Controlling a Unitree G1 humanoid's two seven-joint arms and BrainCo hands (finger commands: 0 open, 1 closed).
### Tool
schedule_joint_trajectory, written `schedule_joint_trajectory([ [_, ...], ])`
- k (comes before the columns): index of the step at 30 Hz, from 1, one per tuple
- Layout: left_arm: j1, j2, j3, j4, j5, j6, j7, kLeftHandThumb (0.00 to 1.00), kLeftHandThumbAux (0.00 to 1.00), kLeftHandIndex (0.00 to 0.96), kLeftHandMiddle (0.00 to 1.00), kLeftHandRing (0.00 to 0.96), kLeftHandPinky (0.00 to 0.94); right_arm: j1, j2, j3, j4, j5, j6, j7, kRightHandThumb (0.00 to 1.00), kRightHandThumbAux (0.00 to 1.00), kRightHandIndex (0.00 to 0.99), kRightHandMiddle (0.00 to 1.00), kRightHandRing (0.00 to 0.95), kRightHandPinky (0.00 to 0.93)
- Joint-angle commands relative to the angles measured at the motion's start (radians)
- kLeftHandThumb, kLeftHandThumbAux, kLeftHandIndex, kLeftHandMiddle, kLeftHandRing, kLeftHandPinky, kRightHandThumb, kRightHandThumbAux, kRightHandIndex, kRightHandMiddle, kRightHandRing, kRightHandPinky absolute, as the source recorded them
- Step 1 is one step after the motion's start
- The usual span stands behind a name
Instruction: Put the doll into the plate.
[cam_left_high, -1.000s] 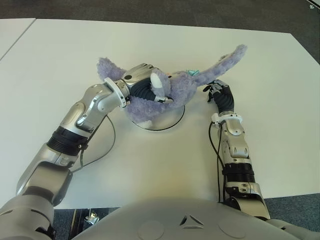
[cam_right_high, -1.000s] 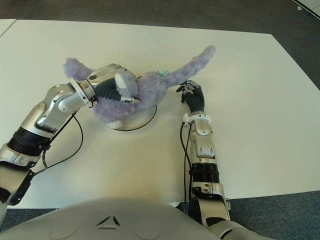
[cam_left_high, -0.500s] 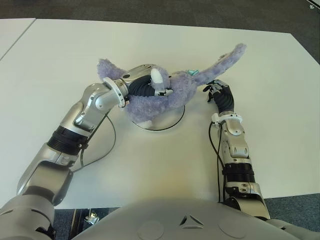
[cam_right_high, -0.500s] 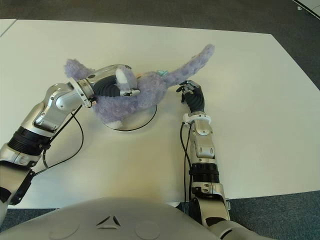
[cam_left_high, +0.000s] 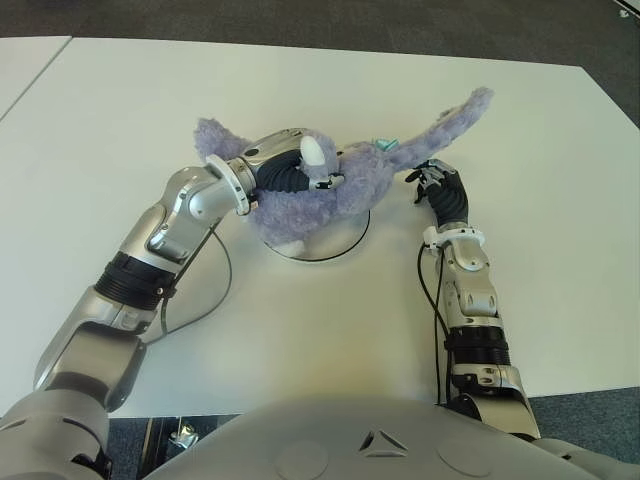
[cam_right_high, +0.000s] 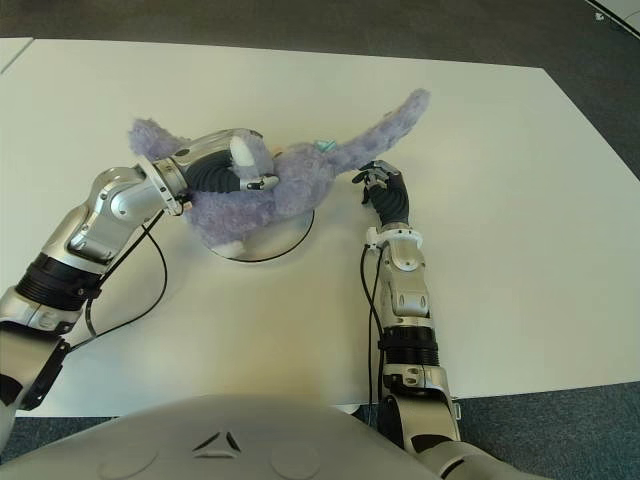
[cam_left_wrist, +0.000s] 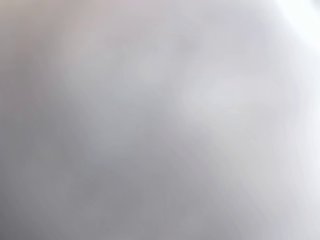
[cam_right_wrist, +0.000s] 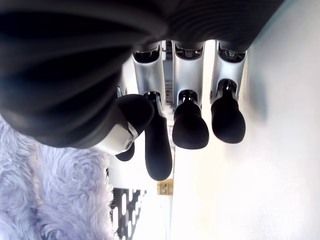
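fluffy purple toy doll (cam_left_high: 330, 190) lay over the round white plate (cam_left_high: 345, 240) | left hand (cam_left_high: 300, 170) on top of it, fingers wrapped around it | right hand (cam_left_high: 440, 190) beside its tail; fingers loose, holding nothing

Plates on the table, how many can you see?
1. The plate lies mid-table under the purple doll, which the left hand grips; only its near rim shows. Another underneath seems unlikely.

One doll (cam_left_high: 330, 190), one plate (cam_left_high: 340, 243), two hands.
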Motion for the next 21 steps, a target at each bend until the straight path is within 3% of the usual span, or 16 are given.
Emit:
schedule_joint_trajectory([
  [1, 0.043, -0.004, -0.014, 0.024, -0.001, 0.005, -0.021, 0.429, 0.093, 0.0, 0.0, 0.0, 0.0, 0.085, 0.017, 0.004, 0.043, 0.003, 0.023, 0.002, 0.846, 0.675, 0.419, 0.551, 0.763, 0.725],
  [12, 0.055, -0.019, 0.004, 0.021, 0.0, -0.015, 0.009, 0.44, 0.109, 0.0, 0.0, 0.0, 0.0, 0.085, 0.017, 0.002, 0.049, 0.003, 0.022, 0.0, 0.846, 0.675, 0.417, 0.551, 0.764, 0.723],
  [21, 0.066, -0.041, 0.023, 0.038, 0.009, -0.075, 0.094, 0.458, 0.12, 0.0, 0.0, 0.0, 0.0, 0.084, 0.015, 0.0, 0.051, 0.008, 0.023, 0.01, 0.846, 0.675, 0.42, 0.561, 0.756, 0.701],
])
